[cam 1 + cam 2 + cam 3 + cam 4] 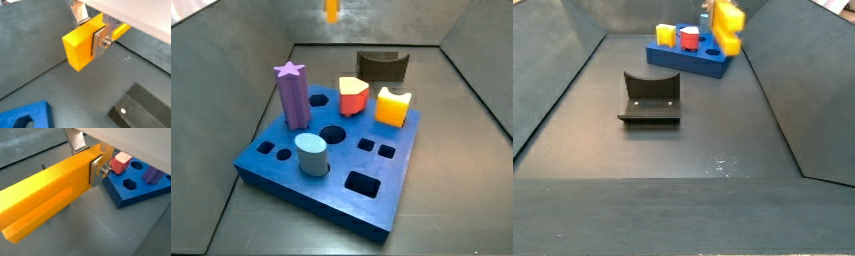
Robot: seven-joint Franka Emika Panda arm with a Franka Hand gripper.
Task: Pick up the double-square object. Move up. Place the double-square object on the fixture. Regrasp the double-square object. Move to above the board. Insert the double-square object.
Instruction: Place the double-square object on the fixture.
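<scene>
My gripper is shut on the double-square object, a long yellow-orange bar, and holds it in the air, clear of everything. In a wrist view the bar stretches far out from the silver fingers. In a side view the bar hangs high, seen over the blue board. In a side view only its lower tip shows at the frame's top. The dark fixture stands on the floor apart from the board, and also shows in a wrist view.
The board carries a tall purple star peg, a red-orange peg, a short yellow notched block and a pale blue cylinder. Several holes are open. The fixture stands behind it. Dark sloping walls enclose the floor.
</scene>
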